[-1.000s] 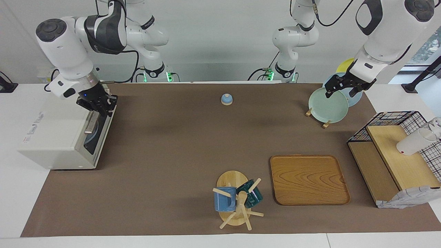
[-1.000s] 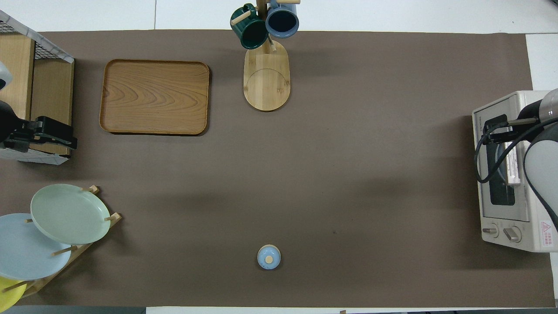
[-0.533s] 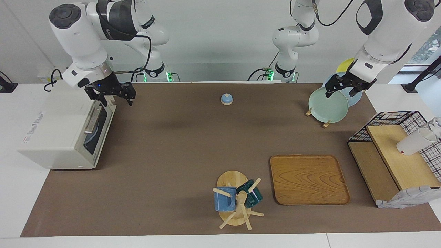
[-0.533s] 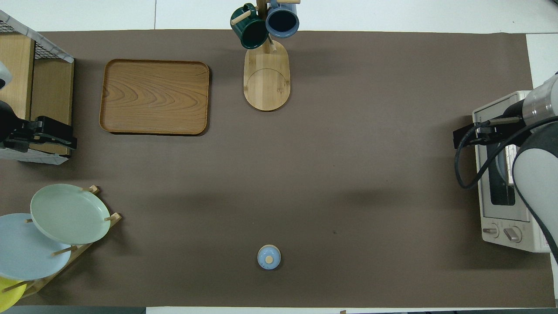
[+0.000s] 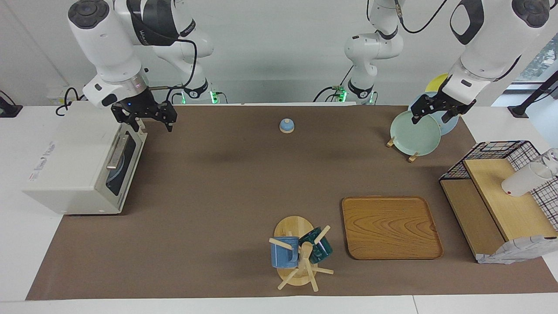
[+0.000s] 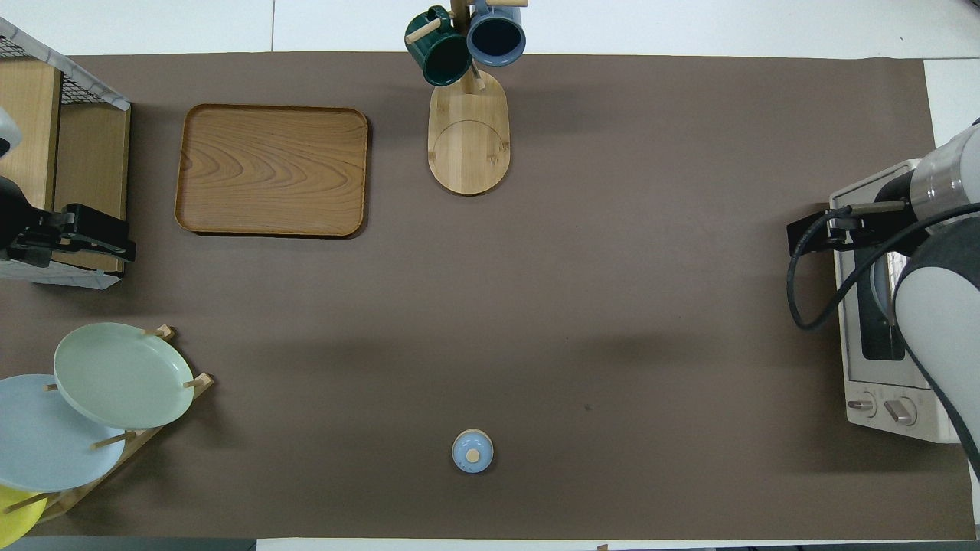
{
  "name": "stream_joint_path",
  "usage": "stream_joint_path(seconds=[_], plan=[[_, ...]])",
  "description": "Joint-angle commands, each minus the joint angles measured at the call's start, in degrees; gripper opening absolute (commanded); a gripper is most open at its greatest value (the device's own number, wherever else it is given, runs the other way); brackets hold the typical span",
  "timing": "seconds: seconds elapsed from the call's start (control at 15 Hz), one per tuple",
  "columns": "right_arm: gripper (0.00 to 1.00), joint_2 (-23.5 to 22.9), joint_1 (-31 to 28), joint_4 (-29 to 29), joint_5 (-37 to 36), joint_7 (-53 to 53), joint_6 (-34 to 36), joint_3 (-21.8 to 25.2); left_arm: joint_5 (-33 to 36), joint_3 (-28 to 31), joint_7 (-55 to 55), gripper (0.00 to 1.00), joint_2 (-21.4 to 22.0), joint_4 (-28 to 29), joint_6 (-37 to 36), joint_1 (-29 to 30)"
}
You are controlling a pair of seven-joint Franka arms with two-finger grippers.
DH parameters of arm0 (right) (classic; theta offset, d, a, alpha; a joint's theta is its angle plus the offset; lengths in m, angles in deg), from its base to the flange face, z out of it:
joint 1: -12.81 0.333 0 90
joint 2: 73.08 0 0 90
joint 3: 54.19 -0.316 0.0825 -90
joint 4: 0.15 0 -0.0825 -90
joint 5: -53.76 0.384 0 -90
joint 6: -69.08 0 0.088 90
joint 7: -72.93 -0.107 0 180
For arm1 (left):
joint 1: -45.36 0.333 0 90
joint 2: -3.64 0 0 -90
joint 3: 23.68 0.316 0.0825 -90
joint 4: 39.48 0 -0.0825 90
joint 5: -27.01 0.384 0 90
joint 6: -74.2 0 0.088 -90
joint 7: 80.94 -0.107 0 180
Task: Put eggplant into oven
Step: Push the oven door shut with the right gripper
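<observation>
The white oven (image 5: 74, 165) (image 6: 865, 375) stands at the right arm's end of the table with its glass door shut and its silver handle (image 5: 115, 152) free. My right gripper (image 5: 150, 124) (image 6: 831, 233) hangs open and holds nothing, in the air just above the oven's door edge. The eggplant is out of view in both views. My left gripper (image 5: 433, 115) (image 6: 84, 237) waits open and holds nothing, near the plate rack at the left arm's end.
A small blue lid (image 5: 287, 125) (image 6: 472, 451) lies mid-table near the robots. A wooden tray (image 5: 391, 226), a mug tree (image 5: 301, 253) with two mugs, a rack with a green plate (image 5: 414, 133) and a wire shelf (image 5: 501, 196) stand around.
My right gripper has let go of the oven door handle, opened, and risen up and toward the middle of the table. The left arm has not moved.
</observation>
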Motion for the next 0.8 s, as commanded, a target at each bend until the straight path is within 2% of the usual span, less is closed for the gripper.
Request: stream_joint_path(seconds=[0.0,0.73], plan=[[1.00,-0.33,-0.77,1.09,0.90,-0.74,1.24,0.10,0.59,-0.41,-0.51,1.00,0.56,0.12,0.27,0.69],[1.00,-0.42,-1.12,2.49,0.11,-0.48,4.93,1.15,0.59,-0.41,-0.51,1.00,0.56,0.12,0.27,0.69]])
